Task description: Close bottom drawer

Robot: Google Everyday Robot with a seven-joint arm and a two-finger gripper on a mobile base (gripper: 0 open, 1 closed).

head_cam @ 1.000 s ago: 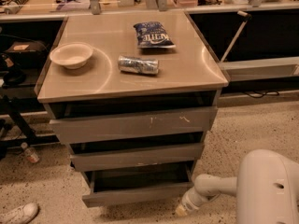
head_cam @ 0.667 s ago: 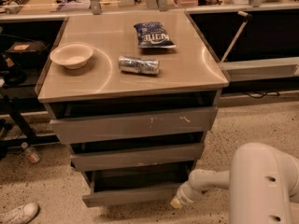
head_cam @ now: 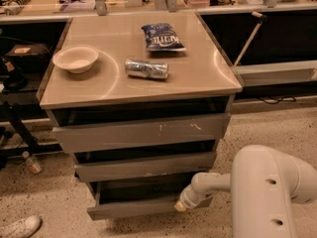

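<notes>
The bottom drawer (head_cam: 133, 208) is the lowest and narrowest grey front of the cabinet. It stands pulled out, and its shallow tray shows dark behind the front. My gripper (head_cam: 181, 205) reaches in from the right on a white arm and sits against the right end of the drawer's front. Above it are the mid-width plain front (head_cam: 146, 165) and the widest front with pale scratches (head_cam: 143, 131), both slightly out.
On the cabinet top (head_cam: 208, 78) lie a white bowl (head_cam: 75, 58), a crushed can (head_cam: 146, 69) and a blue chip bag (head_cam: 162, 37). A white shoe (head_cam: 20, 227) and a bottle (head_cam: 31, 162) lie on the speckled floor at left. Dark shelving flanks both sides.
My arm has swung left, bringing the gripper from just below onto the right end of the bottom drawer's front. The drawer looks about as far out as before.
</notes>
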